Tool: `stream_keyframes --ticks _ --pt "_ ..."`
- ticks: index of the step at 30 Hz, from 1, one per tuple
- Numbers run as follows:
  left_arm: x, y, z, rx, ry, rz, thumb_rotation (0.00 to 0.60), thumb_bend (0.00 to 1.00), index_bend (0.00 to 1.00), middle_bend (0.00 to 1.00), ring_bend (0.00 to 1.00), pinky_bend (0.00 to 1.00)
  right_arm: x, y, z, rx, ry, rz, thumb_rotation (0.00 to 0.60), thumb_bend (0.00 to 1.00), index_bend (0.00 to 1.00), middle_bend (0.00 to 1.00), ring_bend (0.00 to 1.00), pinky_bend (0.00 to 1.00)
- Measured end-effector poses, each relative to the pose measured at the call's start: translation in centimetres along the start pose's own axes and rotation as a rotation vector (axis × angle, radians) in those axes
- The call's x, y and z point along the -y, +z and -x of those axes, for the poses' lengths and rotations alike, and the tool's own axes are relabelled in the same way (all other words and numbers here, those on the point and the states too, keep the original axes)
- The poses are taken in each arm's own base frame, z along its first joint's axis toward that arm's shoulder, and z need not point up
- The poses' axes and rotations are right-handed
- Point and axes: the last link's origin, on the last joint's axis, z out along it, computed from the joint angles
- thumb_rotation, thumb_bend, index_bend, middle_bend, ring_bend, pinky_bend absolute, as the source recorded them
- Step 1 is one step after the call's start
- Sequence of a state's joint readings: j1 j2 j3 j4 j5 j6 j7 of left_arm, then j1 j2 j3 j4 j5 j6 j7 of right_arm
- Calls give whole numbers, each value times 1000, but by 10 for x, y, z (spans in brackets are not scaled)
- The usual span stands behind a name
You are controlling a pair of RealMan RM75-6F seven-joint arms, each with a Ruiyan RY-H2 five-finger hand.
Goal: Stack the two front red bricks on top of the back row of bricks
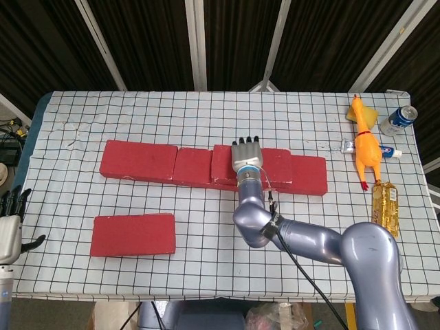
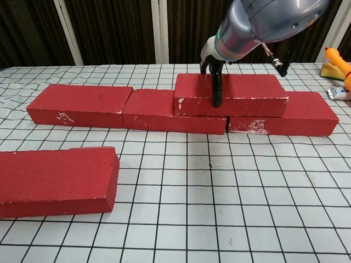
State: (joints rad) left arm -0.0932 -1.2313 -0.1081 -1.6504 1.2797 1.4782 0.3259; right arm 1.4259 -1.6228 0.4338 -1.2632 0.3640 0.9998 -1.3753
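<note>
Three red bricks form the back row: left (image 1: 137, 161) (image 2: 82, 104), middle (image 1: 194, 167) (image 2: 164, 109) and right (image 1: 309, 174) (image 2: 296, 112). A fourth red brick (image 1: 278, 165) (image 2: 247, 93) lies flat on top, across the middle and right ones. My right hand (image 1: 247, 157) (image 2: 215, 63) grips this top brick near its left end, palm on top and thumb (image 2: 217, 90) down its front face. Another red brick (image 1: 133, 234) (image 2: 55, 181) lies alone at the front left. My left hand (image 1: 9, 220) hangs open beside the table's front left corner.
A rubber chicken (image 1: 364, 148) (image 2: 337, 57), yellow sponge (image 1: 371, 115), toothpaste tube (image 1: 350, 146), drink can (image 1: 399, 119) and amber bottle (image 1: 385, 206) sit along the right edge. My right arm (image 1: 302, 240) stretches over the front middle of the checked cloth.
</note>
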Motion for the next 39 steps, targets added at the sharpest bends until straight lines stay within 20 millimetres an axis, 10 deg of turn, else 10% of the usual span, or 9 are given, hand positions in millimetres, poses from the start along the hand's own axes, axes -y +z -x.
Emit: stream_keyframes --ticks 26,39 --pt "1 -1 -3 -4 -18 14 600 0 96 0 0 87 -22 -30 -16 -23 39 -39 600 161 46 0 0 0" --pt "-5 -10 -5 35 -68 86 600 0 79 0 0 87 -136 -110 -9 -224 126 -107 600 162 46 0 0 0"
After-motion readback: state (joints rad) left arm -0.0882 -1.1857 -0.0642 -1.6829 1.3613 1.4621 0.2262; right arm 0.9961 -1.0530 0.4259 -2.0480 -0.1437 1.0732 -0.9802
